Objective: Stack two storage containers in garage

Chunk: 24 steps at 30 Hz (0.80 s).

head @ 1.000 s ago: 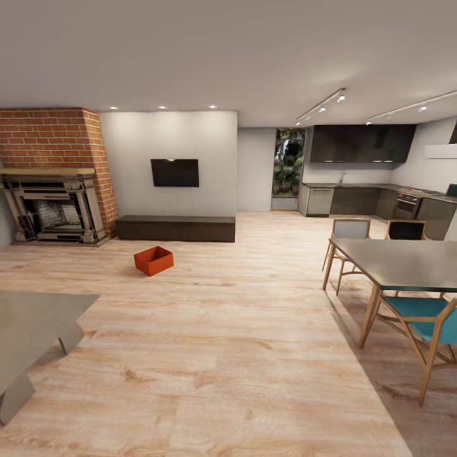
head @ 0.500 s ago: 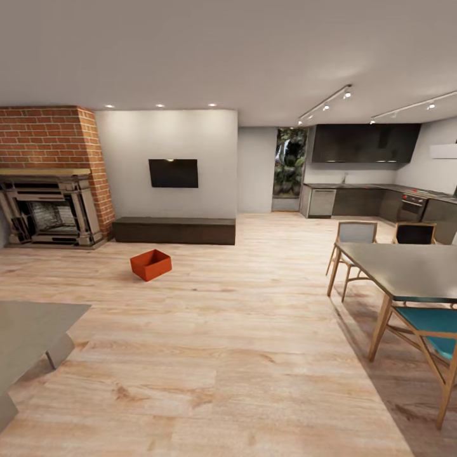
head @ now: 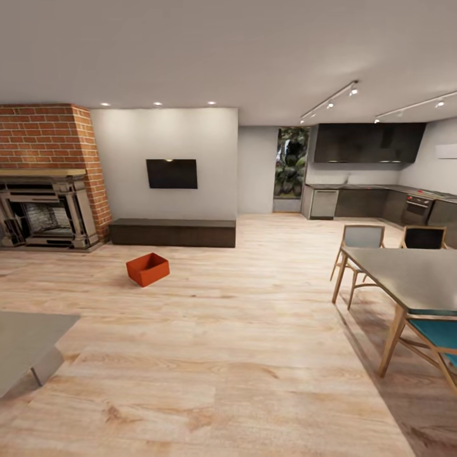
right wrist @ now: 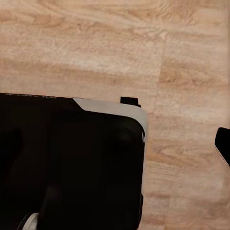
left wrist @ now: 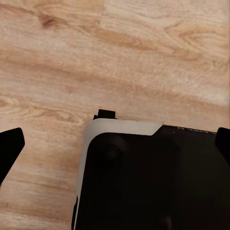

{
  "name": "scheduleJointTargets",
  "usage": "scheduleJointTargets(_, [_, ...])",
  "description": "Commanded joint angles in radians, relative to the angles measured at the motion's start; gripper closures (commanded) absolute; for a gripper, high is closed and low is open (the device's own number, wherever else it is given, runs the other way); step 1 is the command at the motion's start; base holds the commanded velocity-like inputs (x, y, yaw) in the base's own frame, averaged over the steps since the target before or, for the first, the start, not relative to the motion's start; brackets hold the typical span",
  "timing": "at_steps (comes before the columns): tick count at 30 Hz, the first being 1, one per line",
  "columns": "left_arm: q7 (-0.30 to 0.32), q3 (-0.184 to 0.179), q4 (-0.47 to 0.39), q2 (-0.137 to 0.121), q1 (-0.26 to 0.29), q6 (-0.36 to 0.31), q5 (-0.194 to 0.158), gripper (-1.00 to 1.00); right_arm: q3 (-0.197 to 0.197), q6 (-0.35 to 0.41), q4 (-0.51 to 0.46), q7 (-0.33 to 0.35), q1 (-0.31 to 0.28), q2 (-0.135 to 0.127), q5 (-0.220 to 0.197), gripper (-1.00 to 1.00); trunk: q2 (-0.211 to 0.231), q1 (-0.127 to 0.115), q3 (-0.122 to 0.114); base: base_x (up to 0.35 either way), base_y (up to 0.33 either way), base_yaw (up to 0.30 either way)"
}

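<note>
On open plank floor, lone container

1. I was looking into an open-plan home: a living room with a brick fireplace, a wall TV and a low cabinet.
2. To the right I saw a dining table with chairs.
3. Behind it stood dark kitchen units; wood planks ran throughout.

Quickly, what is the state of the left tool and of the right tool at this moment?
Left tool: open, holding nothing; its dark fingertips sit far apart over the wood floor.
Right tool: cannot be told; one dark fingertip shows at the picture's edge.
</note>
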<state>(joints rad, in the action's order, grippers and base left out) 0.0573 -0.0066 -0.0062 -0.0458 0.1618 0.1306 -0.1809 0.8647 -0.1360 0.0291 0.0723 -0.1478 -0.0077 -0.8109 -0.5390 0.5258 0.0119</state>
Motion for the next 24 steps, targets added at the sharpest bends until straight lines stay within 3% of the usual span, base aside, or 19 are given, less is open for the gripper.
scheduleJointTargets(1, [0.006,-0.001,0.002,0.000,0.001,0.003,-0.009,-1.00,0.007,-0.004,0.003,0.007,-0.001,0.001,-0.011,-1.00,-0.001,0.001,0.001,0.324,0.000,0.000])
scheduleJointTargets(10, [0.006,-0.001,0.001,0.000,0.001,0.003,-0.009,-1.00,0.007,-0.004,0.003,0.008,0.000,0.001,-0.011,-1.00,-0.001,0.001,0.001,0.324,0.000,0.012])
scheduleJointTargets(19, [0.006,-0.001,0.001,0.000,0.001,0.003,-0.009,-1.00,0.007,-0.004,0.003,0.008,0.000,0.001,-0.011,-1.00,-0.001,0.001,0.001,0.324,0.000,0.216])
scheduleJointTargets(24, [0.006,-0.001,0.001,0.000,0.001,0.003,-0.009,-1.00,0.007,-0.004,0.003,0.008,-0.001,0.000,-0.010,-1.00,-0.001,0.001,0.001,0.324,0.000,0.049])
